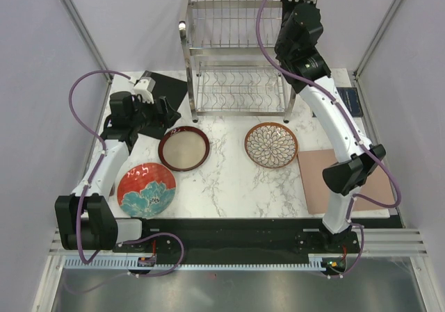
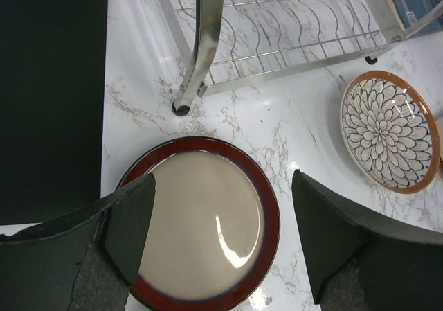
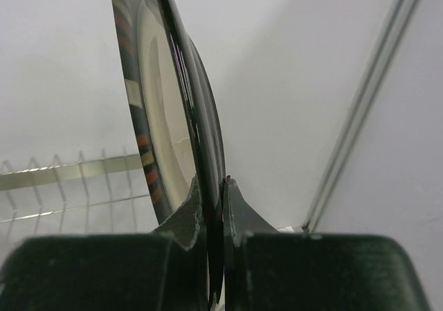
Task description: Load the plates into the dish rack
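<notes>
The black-checked plate [image 3: 173, 117] stands on edge, pinched at its lower rim by your right gripper [image 3: 211, 194], whose jaws are clamped tight on it. In the right wrist view, wires of the dish rack [image 1: 236, 69] show beyond the plate, low and to the left. From overhead, the right arm reaches high beside the right end of the rack's upper tier. The plate is not in a slot yet, and no plate shows on either tier.

The step in hand looks like carrying this first plate to the rack. The next move calls for keeping the plate upright, lining its edge up with a gap between the wires, and lowering it in before you let go.

Three more plates lie flat on the marble table [image 1: 229, 180] in front of the rack. The dark-red-rimmed plate [image 1: 183, 148] is left of centre, the brown petal plate [image 1: 271, 144] is to the right, and the red flowered plate [image 1: 146, 189] is nearest the left arm's base.

Your left gripper [image 2: 223, 186] hovers over the dark-red-rimmed plate with its jaws spread wide and empty. It looks poised for that plate next.
</notes>
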### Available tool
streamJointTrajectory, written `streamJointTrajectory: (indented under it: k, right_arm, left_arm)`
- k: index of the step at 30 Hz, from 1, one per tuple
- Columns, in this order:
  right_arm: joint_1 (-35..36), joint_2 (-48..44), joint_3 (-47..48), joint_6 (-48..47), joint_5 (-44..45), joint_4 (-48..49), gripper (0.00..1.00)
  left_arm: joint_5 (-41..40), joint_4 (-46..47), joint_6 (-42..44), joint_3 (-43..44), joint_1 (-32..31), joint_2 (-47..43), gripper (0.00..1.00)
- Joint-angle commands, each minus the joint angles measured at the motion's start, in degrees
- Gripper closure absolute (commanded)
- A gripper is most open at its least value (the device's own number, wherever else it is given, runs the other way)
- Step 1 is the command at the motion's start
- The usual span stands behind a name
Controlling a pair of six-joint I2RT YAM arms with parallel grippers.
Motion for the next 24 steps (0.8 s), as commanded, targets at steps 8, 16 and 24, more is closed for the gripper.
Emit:
streamJointTrajectory:
  k: [8,16,24]
  right_arm:
    - [-0.5,4.0,9.7,-3.2,3.5,4.2,1.00]
    - [-0.9,5.9,8.4,-2.7,4.1,1.2,1.00]
    - [-3.0,9.9,10.9,-2.4,4.4,0.6,1.00]
  left_arm:
    - [-1.1,8.1,-3.0,-3.8,0.2,-0.4,0.14]
    - [-0.9,9.7,-4.2,-4.6,0.3,1.1,0.14]
    - [-0.4,12.1,-4.9,-4.4,0.3,3.6,0.14]
